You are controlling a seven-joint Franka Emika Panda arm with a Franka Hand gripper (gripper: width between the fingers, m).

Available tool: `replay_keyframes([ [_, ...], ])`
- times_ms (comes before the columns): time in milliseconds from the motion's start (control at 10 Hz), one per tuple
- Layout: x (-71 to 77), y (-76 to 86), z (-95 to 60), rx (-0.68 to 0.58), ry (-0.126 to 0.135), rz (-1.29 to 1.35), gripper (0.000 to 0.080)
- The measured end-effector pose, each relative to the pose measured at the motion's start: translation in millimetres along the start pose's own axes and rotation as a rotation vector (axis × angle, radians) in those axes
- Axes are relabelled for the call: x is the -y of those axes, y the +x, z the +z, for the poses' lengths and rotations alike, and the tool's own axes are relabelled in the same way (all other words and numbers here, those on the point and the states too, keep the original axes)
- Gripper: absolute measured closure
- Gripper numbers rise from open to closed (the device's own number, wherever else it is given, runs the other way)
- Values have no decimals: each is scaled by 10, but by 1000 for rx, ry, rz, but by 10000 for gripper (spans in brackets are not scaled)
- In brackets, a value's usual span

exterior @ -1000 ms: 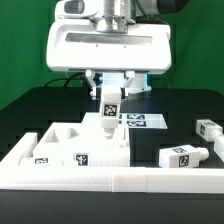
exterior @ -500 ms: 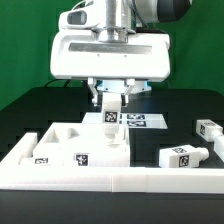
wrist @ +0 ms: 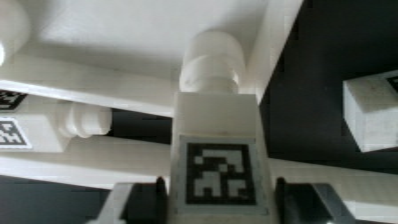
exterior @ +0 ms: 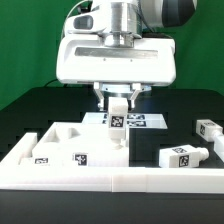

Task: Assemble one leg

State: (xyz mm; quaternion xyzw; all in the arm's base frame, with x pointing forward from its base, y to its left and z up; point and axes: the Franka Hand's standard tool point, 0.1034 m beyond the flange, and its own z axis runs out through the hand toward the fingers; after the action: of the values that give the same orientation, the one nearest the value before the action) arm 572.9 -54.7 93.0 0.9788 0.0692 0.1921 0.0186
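**End effector** (exterior: 117, 102): pinching the leg near its upper end, one finger (wrist: 134, 203) on each side of it.

**Leg** (exterior: 117, 126): held upright at the centre of the exterior view, tag sticker facing the camera. Its narrow rounded tip (wrist: 214, 60) points down at the white panel. I cannot tell whether the tip touches the panel.

**White panel** (exterior: 60, 150): large, tagged, lying on the black counter (exterior: 30, 110) in the lower left of the exterior view.

**Marker board** (exterior: 147, 122): flat on the counter, just behind the held leg.

**Spare legs** (exterior: 180, 157) (exterior: 208, 130): lying loose at the exterior view's lower right, well apart from the work.

**Handling note:** As I judge it, the leg should be kept plumb and its tip centred over the mounting hole, which neither view shows clearly. It should come down slowly and be released only once it is seated. A tilted entry risks jamming the leg or shoving the panel.
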Motion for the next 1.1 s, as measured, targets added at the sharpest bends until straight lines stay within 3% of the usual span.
replay_keyframes([
  [800, -23, -80, 120, -10, -16, -2, 512],
  [900, -23, -82, 122, -10, -16, -2, 430],
  [1000, -23, -83, 123, -9, -16, -2, 287],
  [1100, -35, -102, 123, 5, -9, 2, 287],
])
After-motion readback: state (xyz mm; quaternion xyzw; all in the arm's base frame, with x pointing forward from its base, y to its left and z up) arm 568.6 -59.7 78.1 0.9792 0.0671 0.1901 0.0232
